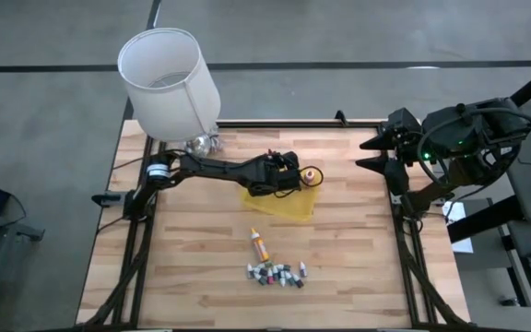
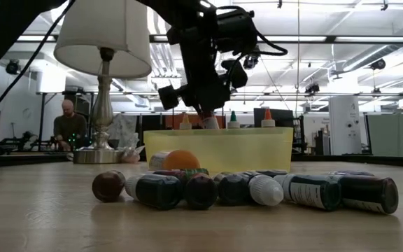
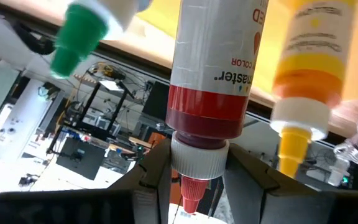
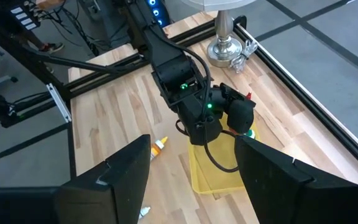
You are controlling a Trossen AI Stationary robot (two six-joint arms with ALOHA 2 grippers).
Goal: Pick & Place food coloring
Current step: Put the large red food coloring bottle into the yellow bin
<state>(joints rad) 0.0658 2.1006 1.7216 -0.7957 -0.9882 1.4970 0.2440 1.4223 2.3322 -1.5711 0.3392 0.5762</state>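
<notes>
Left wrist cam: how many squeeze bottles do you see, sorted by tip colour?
Green-tipped bottle: 1
Red-tipped bottle: 1, held in the left gripper
Yellow-tipped bottle: 1
Total: 3

You're in an open lab or workshop: exposed ceiling lights (image 2: pixel 341 38), equipment racks, a person (image 2: pixel 69 124) seated at benches behind the wooden table (image 1: pixel 201 240).

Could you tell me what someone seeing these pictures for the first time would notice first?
Most likely the left gripper over the yellow tray at mid-table, closed on a red food coloring bottle beside the yellow bottle and the green one. Next, the row of small vials near the front edge, and the white lamp at the back left corner.
</notes>
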